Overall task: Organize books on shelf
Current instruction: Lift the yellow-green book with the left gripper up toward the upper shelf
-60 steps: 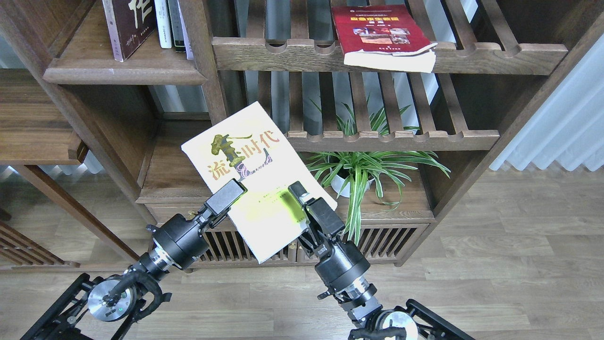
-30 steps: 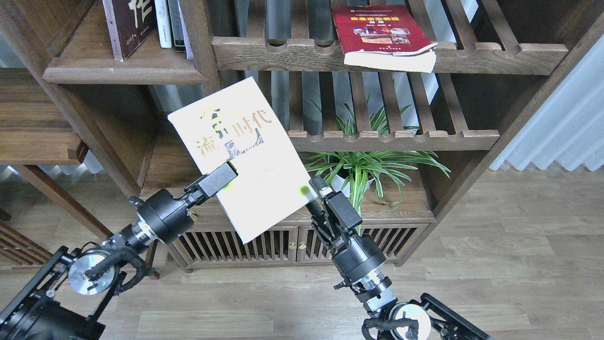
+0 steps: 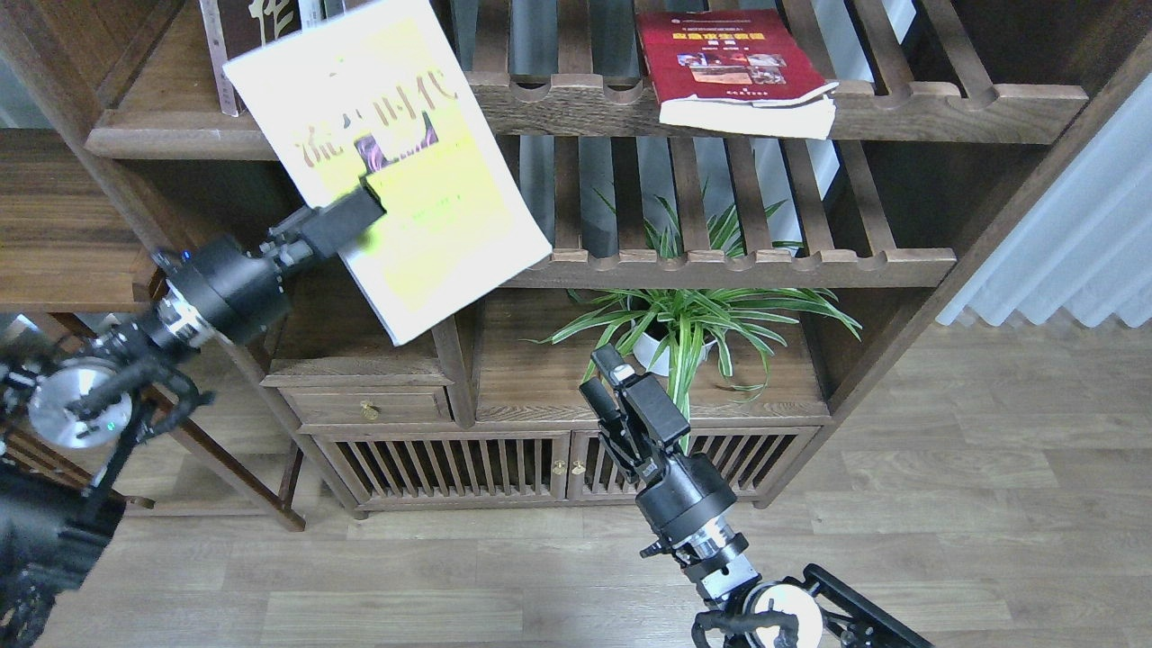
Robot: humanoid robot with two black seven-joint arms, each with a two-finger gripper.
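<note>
My left gripper (image 3: 349, 216) is shut on the left edge of the yellow-green and white book (image 3: 405, 153) and holds it tilted in the air in front of the shelf (image 3: 162, 139) at the upper left. The book hides part of the maroon book (image 3: 256, 18) standing on that shelf. The red book (image 3: 729, 58) lies flat on the upper slatted rack (image 3: 945, 99), its front end hanging over the rail. My right gripper (image 3: 596, 376) is open and empty, low in front of the plant, well apart from the books.
A potted spider plant (image 3: 684, 319) stands on the low cabinet top (image 3: 531, 378). A second slatted rack (image 3: 765, 261) runs below the upper one. A drawer and slatted doors (image 3: 450, 463) are below. A white curtain (image 3: 1071, 243) hangs at the right.
My left gripper has lifted the yellow-green and white book up and to the left, up to the shelf. My right gripper has let go of the book and stayed low.
</note>
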